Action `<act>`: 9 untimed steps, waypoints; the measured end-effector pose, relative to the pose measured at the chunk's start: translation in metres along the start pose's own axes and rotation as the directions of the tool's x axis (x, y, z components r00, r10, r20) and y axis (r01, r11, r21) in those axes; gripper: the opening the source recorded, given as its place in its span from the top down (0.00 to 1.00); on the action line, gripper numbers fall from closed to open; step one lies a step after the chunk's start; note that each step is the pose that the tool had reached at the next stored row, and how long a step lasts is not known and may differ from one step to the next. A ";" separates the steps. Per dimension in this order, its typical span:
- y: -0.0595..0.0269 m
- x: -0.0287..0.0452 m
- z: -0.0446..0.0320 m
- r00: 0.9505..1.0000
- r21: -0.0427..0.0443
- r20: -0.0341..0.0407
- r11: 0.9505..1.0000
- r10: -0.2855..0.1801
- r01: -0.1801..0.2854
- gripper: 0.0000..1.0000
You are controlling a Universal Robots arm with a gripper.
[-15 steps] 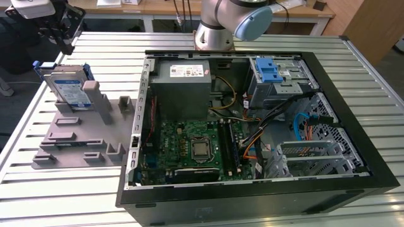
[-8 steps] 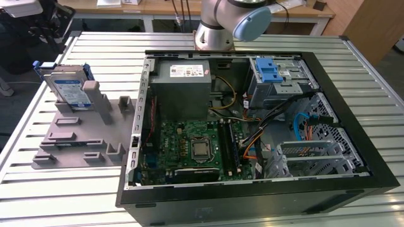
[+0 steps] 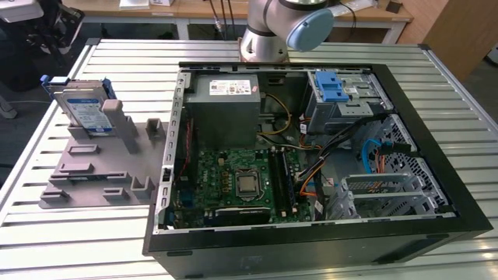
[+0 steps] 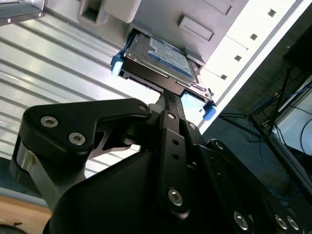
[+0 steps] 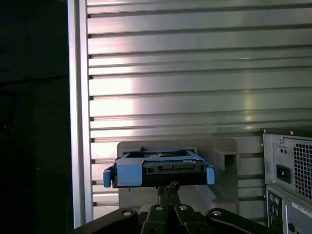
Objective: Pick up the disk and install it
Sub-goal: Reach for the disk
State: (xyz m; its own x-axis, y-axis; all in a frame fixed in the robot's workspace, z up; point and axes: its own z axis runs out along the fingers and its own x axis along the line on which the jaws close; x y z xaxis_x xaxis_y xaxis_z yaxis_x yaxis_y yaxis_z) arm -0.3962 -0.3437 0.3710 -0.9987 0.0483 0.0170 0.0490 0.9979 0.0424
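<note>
The disk (image 3: 84, 111) is a silver hard drive with a white-and-blue label and blue rails. It stands nearly upright in a slot of the grey holder (image 3: 93, 169) at the exterior view's left. Both wrist views look at the disk (image 4: 163, 56) (image 5: 158, 168) from close up, past the black linkage of my gripper (image 4: 168, 100) (image 5: 169, 187). The gripper's fingers are pressed together with nothing between them, and it is close to the disk.
An open computer case (image 3: 459, 192) fills the middle and the exterior view's right. Inside it are a grey power supply box (image 3: 225, 111), a green motherboard (image 3: 233, 181) and a silver cage with a blue latch (image 3: 336, 93). The slatted metal table's edge (image 3: 46, 134) runs just beyond the holder.
</note>
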 end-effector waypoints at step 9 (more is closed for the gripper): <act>0.0000 0.0169 0.0034 0.999 0.001 -0.002 0.999 -0.033 0.033 0.89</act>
State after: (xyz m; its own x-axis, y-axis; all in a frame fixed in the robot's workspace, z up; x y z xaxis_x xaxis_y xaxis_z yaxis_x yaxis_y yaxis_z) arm -0.4131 -0.3427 0.3678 -0.9997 0.0154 0.0172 0.0161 0.9990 0.0423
